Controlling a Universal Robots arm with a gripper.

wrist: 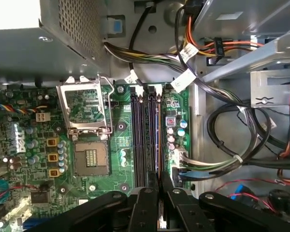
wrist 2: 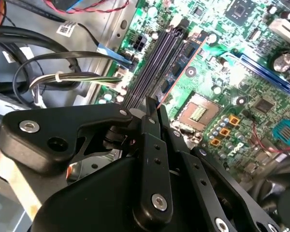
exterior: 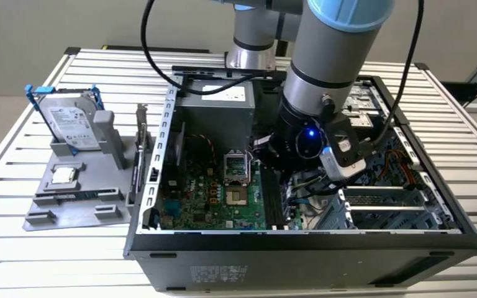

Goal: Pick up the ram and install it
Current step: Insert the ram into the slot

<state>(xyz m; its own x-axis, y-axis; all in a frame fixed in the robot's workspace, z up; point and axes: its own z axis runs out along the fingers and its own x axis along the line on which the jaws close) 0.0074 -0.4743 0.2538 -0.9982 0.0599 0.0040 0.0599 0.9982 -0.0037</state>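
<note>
Gripper (wrist 2: 155, 105): black, two-fingered, lowered by the arm (exterior: 330, 74) into the open computer case (exterior: 305, 239). The fingers (wrist 2: 150, 145) are drawn in tight, with the ram (wrist 2: 186, 58) clamped near its middle between their tips. Finding: grasping the ram.

Ram: a thin green stick with black chips along one face, standing on its long edge. In the second wrist view its long axis runs straight out from the fingertips, parallel to the black memory slots (wrist 2: 152, 67) just beside it. The chip face is turned away from the processor socket (wrist 2: 197, 113), which lies near the gripper on the other side. In the first wrist view the gripper (wrist: 159, 178) sits at the near end of the same row of slots, and a thin edge continues from between the tips in line with them, pointing toward the grey power supply box (wrist: 63, 38) beyond.

It cannot be told whether the stick is seated in a slot or held just above it.

Surroundings: a bundle of cables (wrist 2: 77, 77) lies on the gripper's other side, away from the socket. A hard drive (exterior: 72, 124) stands on the table outside the case, well apart from the gripper.
</note>
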